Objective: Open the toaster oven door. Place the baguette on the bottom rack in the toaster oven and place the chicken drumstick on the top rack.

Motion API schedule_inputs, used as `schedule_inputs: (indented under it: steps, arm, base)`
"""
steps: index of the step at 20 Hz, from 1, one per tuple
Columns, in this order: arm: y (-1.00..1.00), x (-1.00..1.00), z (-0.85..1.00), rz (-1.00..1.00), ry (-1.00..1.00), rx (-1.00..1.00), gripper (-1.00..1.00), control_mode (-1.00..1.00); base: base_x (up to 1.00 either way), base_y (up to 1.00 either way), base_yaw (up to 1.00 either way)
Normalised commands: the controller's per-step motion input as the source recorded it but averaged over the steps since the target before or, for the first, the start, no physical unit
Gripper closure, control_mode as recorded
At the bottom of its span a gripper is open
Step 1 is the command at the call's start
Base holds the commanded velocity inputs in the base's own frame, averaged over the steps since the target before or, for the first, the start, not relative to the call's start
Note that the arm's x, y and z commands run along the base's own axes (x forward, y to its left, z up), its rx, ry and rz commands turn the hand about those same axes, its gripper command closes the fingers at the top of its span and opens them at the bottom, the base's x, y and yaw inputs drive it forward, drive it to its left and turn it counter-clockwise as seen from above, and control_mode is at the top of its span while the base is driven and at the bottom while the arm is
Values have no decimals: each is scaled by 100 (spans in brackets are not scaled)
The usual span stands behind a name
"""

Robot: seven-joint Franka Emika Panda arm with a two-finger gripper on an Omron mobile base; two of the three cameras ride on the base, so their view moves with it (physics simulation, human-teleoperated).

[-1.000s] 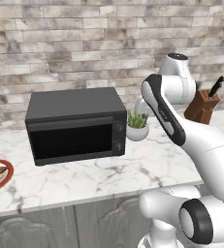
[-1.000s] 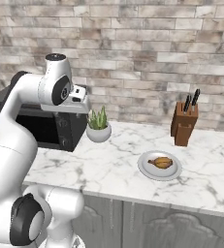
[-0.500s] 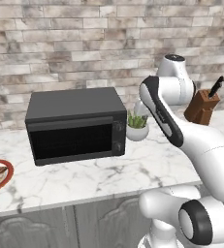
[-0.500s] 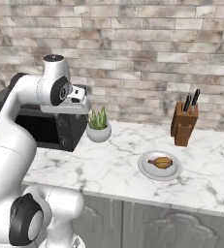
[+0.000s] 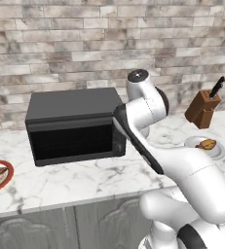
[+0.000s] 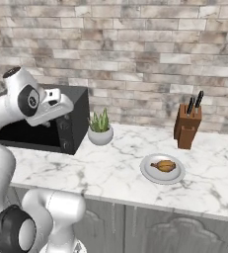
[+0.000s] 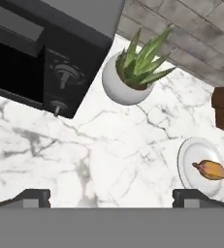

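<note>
**Door shut, nothing held yet**

The jaws [image 7: 111,196] are wide open and hold nothing. Farther off, the chicken drumstick [image 7: 210,169] (small, greasy, likely slippery) sits on its plate [image 7: 188,167]. Close by, the toaster oven door [image 5: 72,141] is shut; pull its top edge.

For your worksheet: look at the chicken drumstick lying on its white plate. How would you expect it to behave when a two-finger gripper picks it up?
The chicken drumstick looks rounded and tapered, thick at one end, so it may roll or pivot between flat fingers. Its glossy golden skin suggests it could be slippery. It lies loose on a shallow white plate, so a nudge would probably slide it.
</note>
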Motion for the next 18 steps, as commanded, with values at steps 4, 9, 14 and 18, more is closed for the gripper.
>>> schedule_inputs:
  steps: [4, 9, 14, 18]
  arm:
    - [55, -3, -22, 20, -33, -44, -100, -100]
    - [50, 6, -20, 31, -3, -33, -100, -100]
    - [50, 14, -10, 23, 0, -31, -100, -100]
    - [31, 19, 0, 10, 7, -18, -100, -100]
  base:
    - [0, 0, 0]
    - [0, 0, 0]
    - [0, 0, 0]
    - [0, 0, 0]
